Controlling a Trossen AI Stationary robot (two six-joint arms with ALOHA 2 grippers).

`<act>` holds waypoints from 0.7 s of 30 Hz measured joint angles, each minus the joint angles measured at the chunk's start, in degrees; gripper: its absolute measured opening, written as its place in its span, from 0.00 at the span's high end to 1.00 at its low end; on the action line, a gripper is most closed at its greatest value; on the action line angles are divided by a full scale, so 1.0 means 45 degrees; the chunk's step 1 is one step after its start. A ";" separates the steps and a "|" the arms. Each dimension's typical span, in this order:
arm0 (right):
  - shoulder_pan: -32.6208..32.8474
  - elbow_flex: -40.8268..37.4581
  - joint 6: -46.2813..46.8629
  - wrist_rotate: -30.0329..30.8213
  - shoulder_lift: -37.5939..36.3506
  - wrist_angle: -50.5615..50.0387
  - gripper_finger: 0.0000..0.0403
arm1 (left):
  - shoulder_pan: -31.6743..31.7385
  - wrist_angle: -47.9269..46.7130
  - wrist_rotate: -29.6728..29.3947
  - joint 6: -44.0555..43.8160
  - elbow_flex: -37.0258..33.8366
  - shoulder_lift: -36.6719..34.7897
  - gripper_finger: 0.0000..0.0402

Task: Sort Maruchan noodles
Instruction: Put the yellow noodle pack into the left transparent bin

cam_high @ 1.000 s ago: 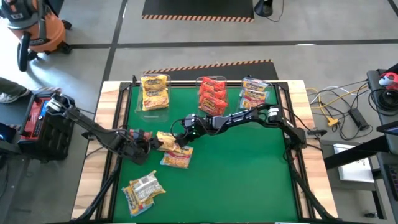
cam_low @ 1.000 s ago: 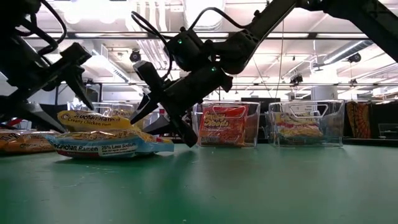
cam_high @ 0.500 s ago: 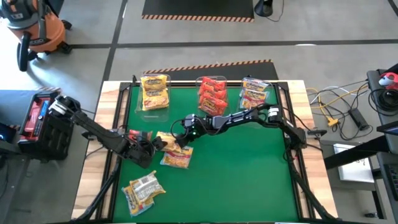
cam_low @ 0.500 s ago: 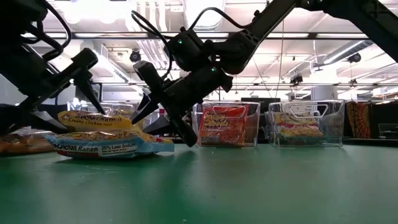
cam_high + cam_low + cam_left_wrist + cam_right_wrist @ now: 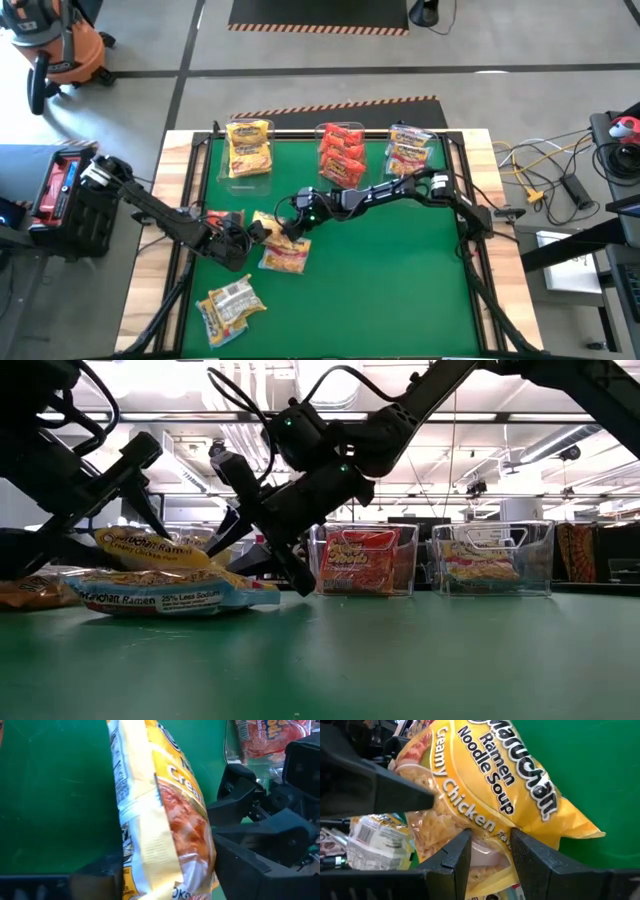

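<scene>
A yellow Creamy Chicken noodle packet [image 5: 268,223] [image 5: 150,547] lies tilted near the table's left middle, on top of a pale 25% Less Sodium packet [image 5: 165,597] [image 5: 283,256]. My right gripper [image 5: 490,850] [image 5: 285,222] reaches in from the right and is part open against the yellow packet [image 5: 485,785]. My left gripper [image 5: 250,233] [image 5: 170,867] comes from the left and is open, with one finger on each side of the same packet [image 5: 165,815]. I cannot tell whether it touches the packet. My right gripper has its two fingertips against the yellow packet's face, without pinching it. It comes from the table's right, slanting down. The packet sits tilted, and its underside rests on the pale packet [image 5: 200,596].
A red packet [image 5: 222,217] lies beside my left gripper and another pale packet [image 5: 232,305] lies near the near-left corner. Three clear bins stand along the far edge, holding yellow [image 5: 248,150], red [image 5: 342,152] and pale [image 5: 408,150] packets. The green mat to the right is bare.
My left gripper has moved toward the table's right, closing on the yellow packet until its fingers stand on either side of it. The yellow packet has tipped up slightly on the pale packet.
</scene>
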 joint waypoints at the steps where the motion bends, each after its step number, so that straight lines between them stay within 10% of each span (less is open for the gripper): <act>1: 0.0000 0.0027 0.0000 -0.0136 -0.0001 -0.0014 0.69 | 0.0000 0.0000 0.0000 0.0000 0.0000 0.0000 0.51; 14: -0.0314 0.0599 0.0024 -0.3991 -0.0700 -0.0272 0.69 | -0.0003 0.0102 -0.0131 0.0423 0.0010 -0.0159 0.73; 21: -0.0476 0.0585 -0.2243 -0.4660 -0.2528 -0.4341 0.69 | -0.0005 0.0053 -0.0613 0.1325 0.0010 -0.0723 0.71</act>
